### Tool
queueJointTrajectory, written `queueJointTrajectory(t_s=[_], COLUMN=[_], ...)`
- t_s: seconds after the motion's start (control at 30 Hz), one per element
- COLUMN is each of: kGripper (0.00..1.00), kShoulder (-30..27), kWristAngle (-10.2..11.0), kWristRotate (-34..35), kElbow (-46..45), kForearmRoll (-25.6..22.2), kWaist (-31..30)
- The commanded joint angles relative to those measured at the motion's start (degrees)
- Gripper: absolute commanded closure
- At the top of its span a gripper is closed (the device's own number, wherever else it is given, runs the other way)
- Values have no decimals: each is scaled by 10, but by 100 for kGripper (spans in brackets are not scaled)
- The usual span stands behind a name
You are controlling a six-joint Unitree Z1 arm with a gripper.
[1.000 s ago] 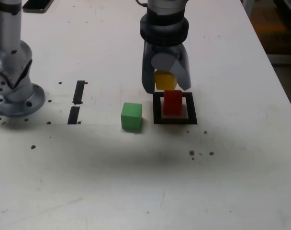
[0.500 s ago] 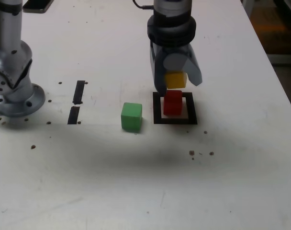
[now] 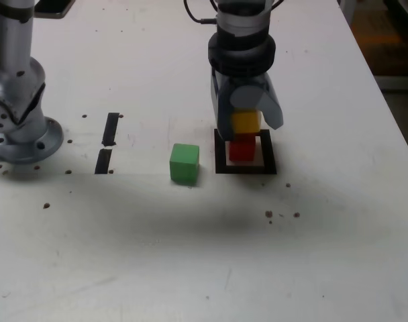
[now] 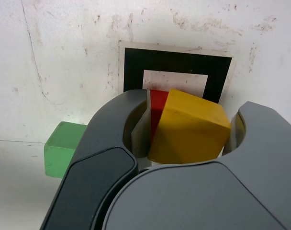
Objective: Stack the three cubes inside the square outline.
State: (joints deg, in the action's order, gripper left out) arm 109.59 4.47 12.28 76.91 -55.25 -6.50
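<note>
Jaws of my gripper are drawn in on the yellow cube, one finger on each side of it, so I have that cube firmly in hold. In the exterior view the arm comes down from the upper middle of the frame, and the yellow cube sits right over the red cube; from here I cannot tell whether the two are touching. The wrist view shows the yellow cube turned a little askew between the dark fingers, with a sliver of the red cube showing behind it. The red cube stands inside the square outline, on its white centre, just right of the middle of the exterior frame. The green cube rests alone on the worktop just beside the outline, on the exterior view's left of it, apart from the frame. Two short black strips lie further toward the left of that frame, and the arm's grey base fills the left edge.
</note>
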Motion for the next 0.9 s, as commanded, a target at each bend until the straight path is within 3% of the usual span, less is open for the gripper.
queueJointTrajectory(t_s=[0.0, 0.17, 0.4, 0.63, 0.87], kGripper=[89, 77, 44, 29, 3], kShoulder=[2, 3, 5, 6, 3], kWristAngle=[-4, -17, -33, -33, -31], kWristRotate=[7, 14, 14, -1, -23], kElbow=[-8, -15, -28, -35, -34], kForearmRoll=[2, 2, 12, 24, 26], kWaist=[-2, -2, -2, -2, -2])
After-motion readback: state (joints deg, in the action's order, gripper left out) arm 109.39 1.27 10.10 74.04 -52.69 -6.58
